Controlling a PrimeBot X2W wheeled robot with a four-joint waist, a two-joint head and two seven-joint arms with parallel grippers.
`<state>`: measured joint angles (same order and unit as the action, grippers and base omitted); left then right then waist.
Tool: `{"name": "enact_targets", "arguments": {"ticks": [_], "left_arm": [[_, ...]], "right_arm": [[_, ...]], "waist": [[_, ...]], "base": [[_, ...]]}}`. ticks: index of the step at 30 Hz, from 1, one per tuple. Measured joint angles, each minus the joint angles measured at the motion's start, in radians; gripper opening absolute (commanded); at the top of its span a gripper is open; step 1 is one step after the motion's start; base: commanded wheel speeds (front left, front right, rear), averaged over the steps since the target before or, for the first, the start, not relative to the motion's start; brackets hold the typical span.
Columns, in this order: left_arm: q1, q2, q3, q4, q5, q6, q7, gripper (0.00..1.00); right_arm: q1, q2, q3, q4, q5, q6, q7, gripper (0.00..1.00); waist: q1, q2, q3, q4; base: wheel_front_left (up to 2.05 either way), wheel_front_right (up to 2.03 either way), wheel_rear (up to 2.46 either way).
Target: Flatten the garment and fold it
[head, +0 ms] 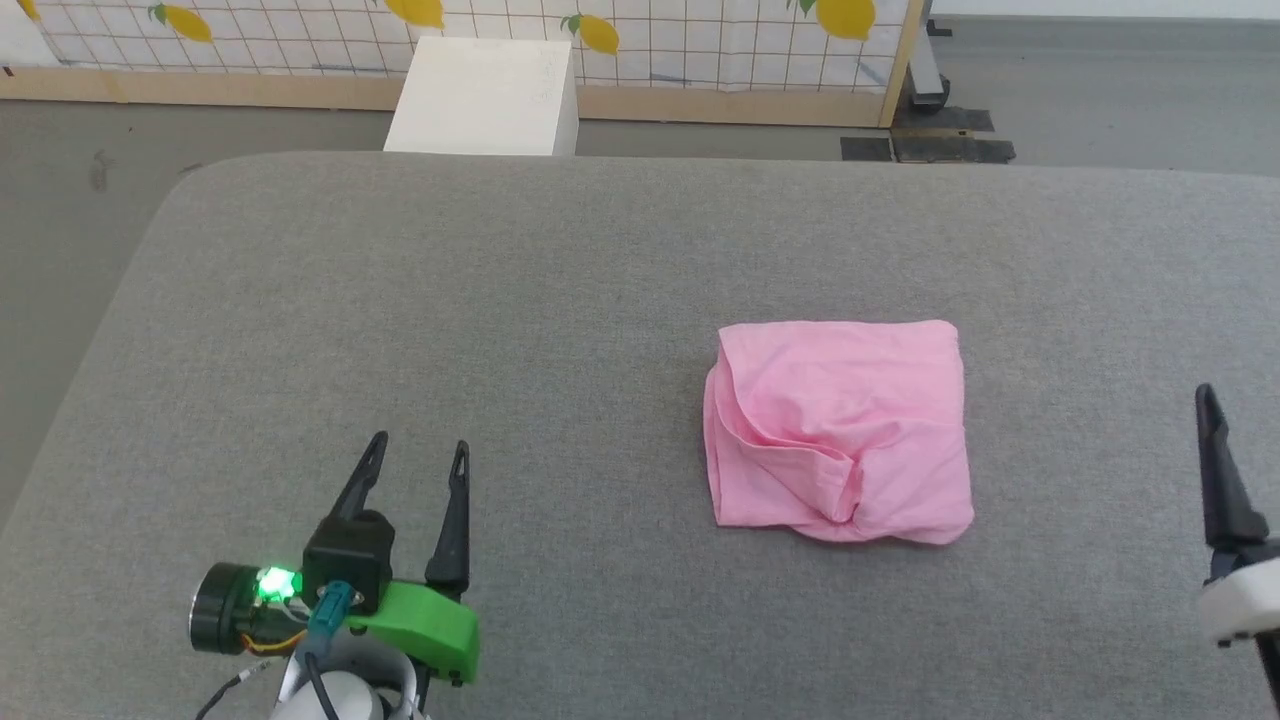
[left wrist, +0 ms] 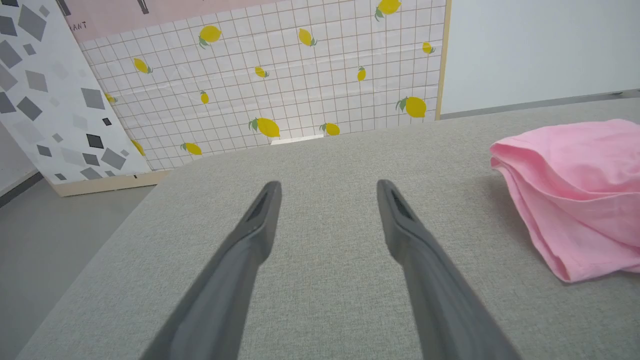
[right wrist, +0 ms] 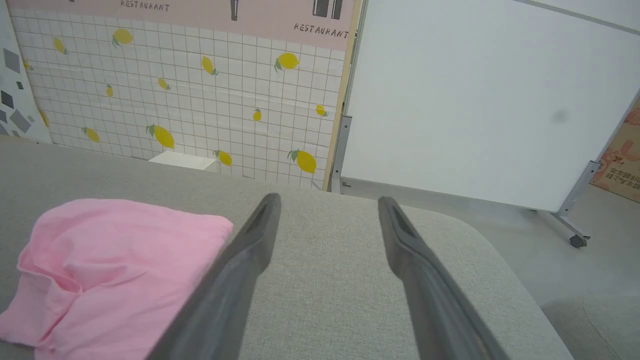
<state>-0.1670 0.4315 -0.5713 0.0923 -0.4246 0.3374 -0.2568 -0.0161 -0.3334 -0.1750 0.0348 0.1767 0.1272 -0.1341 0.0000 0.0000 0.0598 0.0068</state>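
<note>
The garment (head: 840, 430) is a light-pink folded bundle lying right of centre on the grey padded table (head: 500, 300). It also lies at the right edge of the left wrist view (left wrist: 575, 190) and at the lower left of the right wrist view (right wrist: 115, 265). My left gripper (head: 418, 450) hovers open at the lower left, well to the left of the garment, with nothing between its fingers (left wrist: 260, 220). My right gripper (right wrist: 327, 200) is open and empty, to the right of the garment; one dark finger (head: 1215, 460) stands at the head view's right edge.
A white box (head: 485, 95) stands on the floor beyond the table's far edge. A lemon-patterned tiled screen (head: 650, 40) closes the back. A whiteboard on wheels (right wrist: 475, 110) stands to the right of it. The table's corners are rounded.
</note>
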Motion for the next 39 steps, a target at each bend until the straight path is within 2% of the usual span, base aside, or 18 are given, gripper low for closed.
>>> {"name": "enact_targets", "arguments": {"ticks": [3, 9, 21, 26, 30, 32, 35, 39], "left_arm": [[0.009, 0.001, -0.002, -0.002, 0.000, 0.000, 0.000, 1.00], [0.012, -0.005, 0.015, -0.012, -0.007, 0.000, 0.000, 1.00], [0.010, -0.009, 0.008, -0.015, 0.023, -0.018, 0.000, 1.00], [-0.002, -0.017, 0.000, -0.016, 0.030, -0.029, 0.000, 1.00], [-0.021, -0.022, -0.006, -0.014, 0.038, -0.039, 0.000, 1.00], [-0.035, -0.026, -0.010, -0.011, 0.038, -0.045, 0.000, 1.00], [-0.052, -0.033, -0.017, -0.003, 0.048, -0.051, 0.000, 1.00], [-0.070, -0.050, -0.023, 0.007, 0.067, -0.058, 0.000, 1.00]], "right_arm": [[0.035, 0.046, -0.009, -0.033, -0.021, 0.000, -0.008, 1.00], [0.063, 0.089, -0.012, -0.075, -0.045, 0.000, -0.013, 1.00], [0.078, 0.083, 0.019, -0.101, -0.039, 0.000, 0.016, 1.00], [0.052, 0.028, 0.100, -0.105, 0.106, 0.000, 0.192, 1.00], [-0.030, -0.018, 0.131, -0.108, 0.269, 0.000, 0.402, 1.00], [-0.079, -0.013, 0.124, -0.083, 0.362, -0.001, 0.545, 1.00], [-0.142, 0.009, 0.098, -0.040, 0.442, 0.000, 0.707, 1.00], [-0.222, 0.041, 0.048, 0.038, 0.438, 0.000, 0.862, 1.00]], "waist": [[0.0000, 0.0000, 0.006, 0.002], [0.0000, 0.0000, 0.018, 0.009], [0.0000, 0.0000, 0.052, 0.030], [0.0000, 0.0000, 0.091, 0.046], [0.0000, 0.0000, 0.130, 0.065], [0.0000, 0.0000, 0.151, 0.077], [0.0000, 0.0000, 0.177, 0.099], [0.0000, 0.0000, 0.207, 0.134]], "base": [[0.00, 0.00, 0.00], [0.00, 0.00, 0.00], [0.00, 0.00, 0.00], [0.00, 0.00, 0.00], [0.00, 0.00, 0.00], [0.00, 0.00, 0.00], [0.00, 0.00, 0.00], [0.00, 0.00, 0.00]]}}
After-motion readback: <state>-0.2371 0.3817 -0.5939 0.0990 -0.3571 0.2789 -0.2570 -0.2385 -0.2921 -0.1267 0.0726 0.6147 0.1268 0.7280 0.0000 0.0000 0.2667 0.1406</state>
